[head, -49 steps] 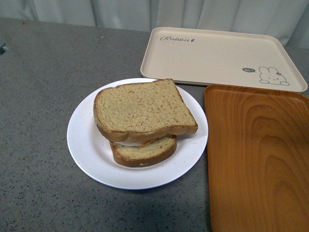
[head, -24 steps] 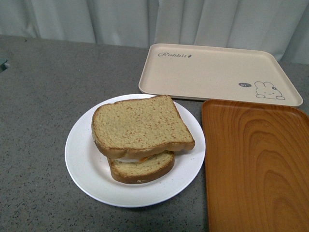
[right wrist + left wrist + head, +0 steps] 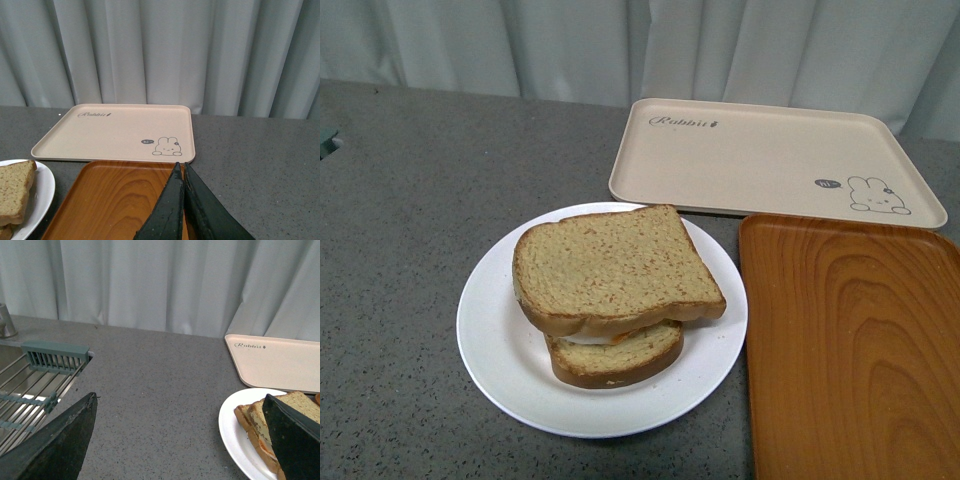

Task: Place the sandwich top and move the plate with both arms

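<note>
Bread makes up the sandwich on the plate (image 3: 492, 318): the top slice (image 3: 610, 262) lies flat on the bottom slice (image 3: 620, 362), set slightly askew so that the lower crust sticks out toward the front edge of the worktop (image 3: 405, 200). A thin line of pale and orange filling (image 3: 608, 339) shows between the 2 slices. The plate sits on the grey speckled worktop, near the middle of its front edge.

A cream tray (image 3: 760, 160) with a small rabbit drawing lies toward the far edge, just beyond the plate. A wooden tray (image 3: 850, 350) lies along the right side, its near-left edge just beside the plate rim and its far edge close against the cream tray. A pale curtain (image 3: 570, 45) hangs behind the far edge.

From the left wrist, the left gripper (image 3: 179, 399) is spread wide with nothing between its 2 fingers; one dark finger (image 3: 295, 432) stands in front of the sandwich and plate rim, the other near a wire rack (image 3: 37, 390) at the worktop's left edge.

From the right wrist, the right gripper (image 3: 181, 166) has its fingers pressed together with nothing between them, above the wooden tray.
</note>
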